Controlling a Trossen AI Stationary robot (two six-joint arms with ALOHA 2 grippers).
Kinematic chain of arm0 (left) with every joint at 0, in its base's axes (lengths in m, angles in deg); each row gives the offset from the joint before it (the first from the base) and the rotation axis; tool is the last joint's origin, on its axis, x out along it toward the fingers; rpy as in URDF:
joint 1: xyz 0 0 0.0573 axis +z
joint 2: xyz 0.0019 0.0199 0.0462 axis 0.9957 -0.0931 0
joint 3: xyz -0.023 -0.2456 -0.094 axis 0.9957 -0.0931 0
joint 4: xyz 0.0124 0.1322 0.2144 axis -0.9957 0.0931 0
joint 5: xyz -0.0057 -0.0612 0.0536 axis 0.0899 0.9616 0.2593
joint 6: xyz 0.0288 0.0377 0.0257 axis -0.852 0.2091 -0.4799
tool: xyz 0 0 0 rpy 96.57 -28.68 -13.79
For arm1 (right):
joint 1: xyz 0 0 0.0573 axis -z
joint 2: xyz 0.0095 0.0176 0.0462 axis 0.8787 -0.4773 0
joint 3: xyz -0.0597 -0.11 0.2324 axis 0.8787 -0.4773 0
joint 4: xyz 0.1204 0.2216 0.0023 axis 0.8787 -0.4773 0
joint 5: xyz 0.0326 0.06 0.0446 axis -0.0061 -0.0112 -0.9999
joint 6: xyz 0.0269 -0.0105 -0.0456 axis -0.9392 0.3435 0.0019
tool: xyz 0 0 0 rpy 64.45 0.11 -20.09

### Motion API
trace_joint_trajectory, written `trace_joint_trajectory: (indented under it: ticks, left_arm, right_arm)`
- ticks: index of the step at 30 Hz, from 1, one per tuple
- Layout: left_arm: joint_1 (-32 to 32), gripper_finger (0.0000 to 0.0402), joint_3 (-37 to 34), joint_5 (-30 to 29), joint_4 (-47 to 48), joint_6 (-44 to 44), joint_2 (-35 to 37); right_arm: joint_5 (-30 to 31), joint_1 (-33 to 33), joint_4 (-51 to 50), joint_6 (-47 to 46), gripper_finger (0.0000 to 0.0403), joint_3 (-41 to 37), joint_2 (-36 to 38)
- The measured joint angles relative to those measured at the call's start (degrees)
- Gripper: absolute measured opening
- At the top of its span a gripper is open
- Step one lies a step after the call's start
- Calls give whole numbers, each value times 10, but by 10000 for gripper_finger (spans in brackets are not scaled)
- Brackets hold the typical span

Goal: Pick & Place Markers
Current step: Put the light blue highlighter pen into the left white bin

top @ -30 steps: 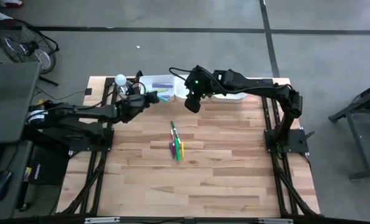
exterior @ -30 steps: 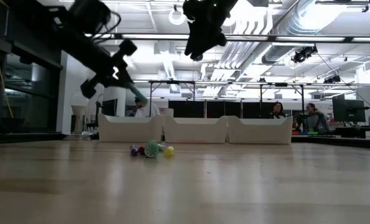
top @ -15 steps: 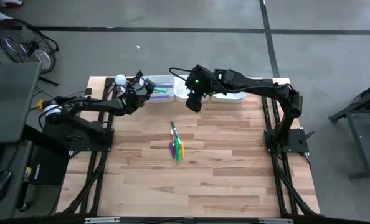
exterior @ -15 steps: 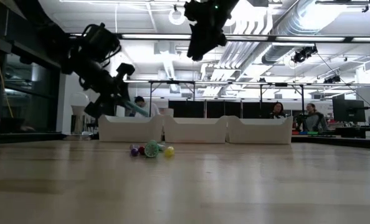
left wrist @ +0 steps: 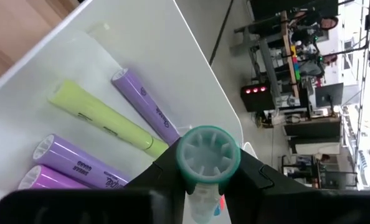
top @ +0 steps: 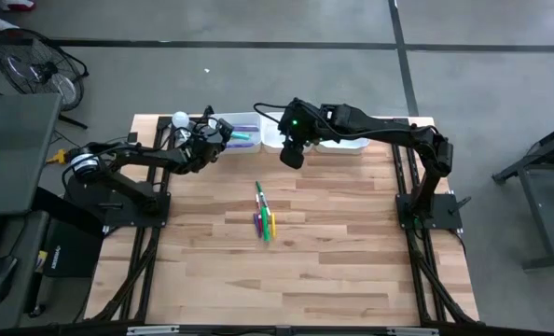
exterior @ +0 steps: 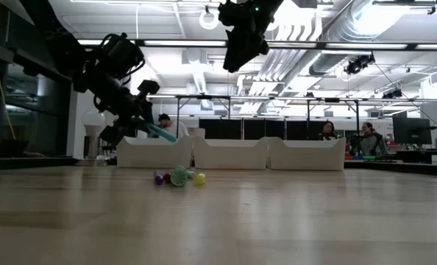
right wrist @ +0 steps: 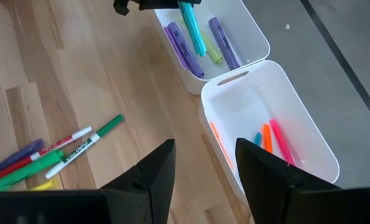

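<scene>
markers (top: 264, 220) lie in a small pile in the middle of the wooden table (top: 352, 271), waiting to be picked up. my left end effector (top: 223, 133) is clenched on a teal marker (right wrist: 192, 27) and hangs over the left white tray (top: 242, 122) at the far edge of the table. i hold it there, i think, so it can drop in with the purple markers (left wrist: 70, 155) and the yellow-green marker (left wrist: 104, 118) already lying inside. my right end effector (right wrist: 200, 168) is released, its fingers spread with nothing between them. it waits up high by the middle tray (right wrist: 309, 134), which has orange, pink and blue markers in it. a third tray (exterior: 307, 153) sits beside these two. the table is pale wood planks. behind it is a big bright room with desks, pipes on the ceiling, and people (exterior: 366, 140) sitting far off.
</scene>
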Motion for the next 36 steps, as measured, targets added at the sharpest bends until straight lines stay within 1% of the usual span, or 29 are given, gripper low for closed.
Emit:
trace_joint_trajectory:
  ticks: [8, 12, 19, 24, 36]
  left_arm:
    - [0, 130, 0, 7, 0, 0, 0]
    - [0, 144, 0, 7, 0, 7, 0]
    - [0, 147, 0, 6, 0, 15, 0]
    - [0, 147, 0, -4, 0, 39, 0]
    - [0, 148, 0, -4, 0, 40, 0]
  right_arm:
    - [0, 0, -1, 0, 157, 0, 0]
    - [0, 0, -7, 0, 157, 0, 0]
    - [0, 0, -11, -4, 157, 0, 0]
    - [-2, 0, -11, -7, 157, 0, 0]
    - [-2, 0, -14, -7, 157, 0, 0]
